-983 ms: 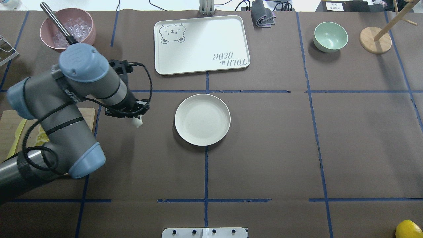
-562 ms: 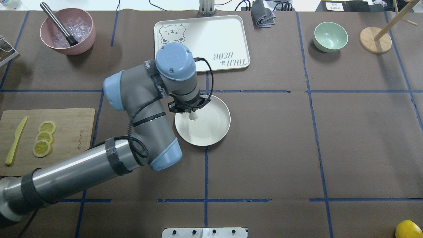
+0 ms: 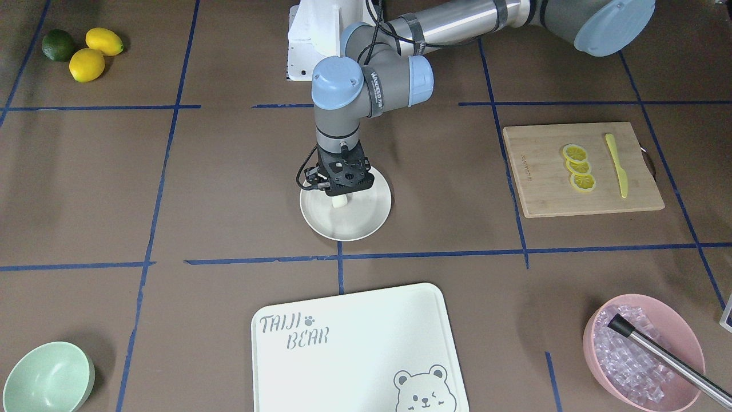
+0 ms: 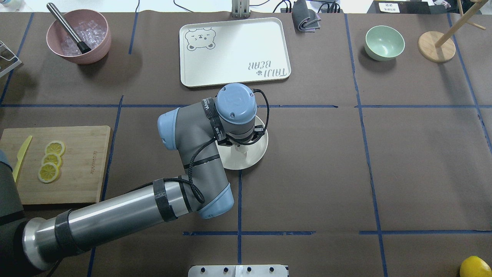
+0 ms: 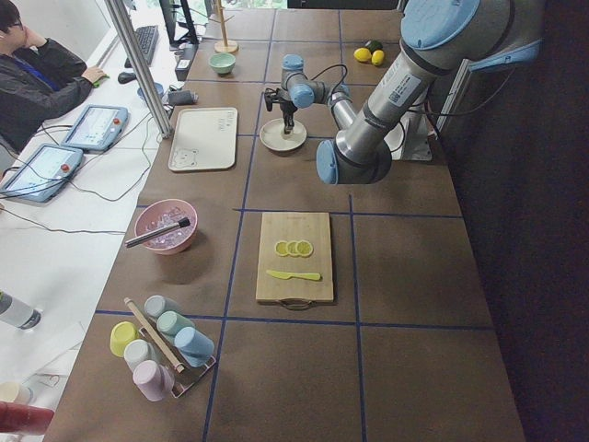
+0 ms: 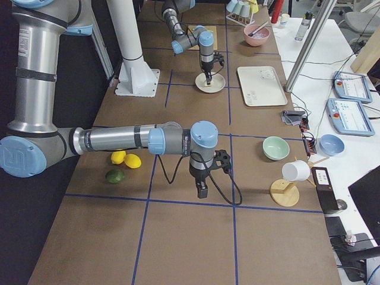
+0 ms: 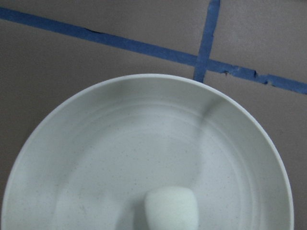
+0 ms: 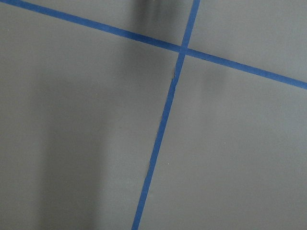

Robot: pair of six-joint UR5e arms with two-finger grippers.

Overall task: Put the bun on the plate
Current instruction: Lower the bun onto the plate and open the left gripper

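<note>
Bun (image 3: 339, 201) is at the middle of the cream plate (image 3: 346, 233), contact unclear, my left end effector starting to open, so I'd keep opening gently, lift vertically so nothing rolls; right end effector (image 6: 202, 193) state I can't tell.

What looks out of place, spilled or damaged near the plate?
Nothing stands out. The plate lies flat and unmarked, the left hand is releasing the bun at its middle, and nothing is spilled around it.

Brown table (image 4: 326, 173), plate (image 3: 366, 223), tray (image 4: 234, 50), cutting board (image 4: 84, 161)
</note>
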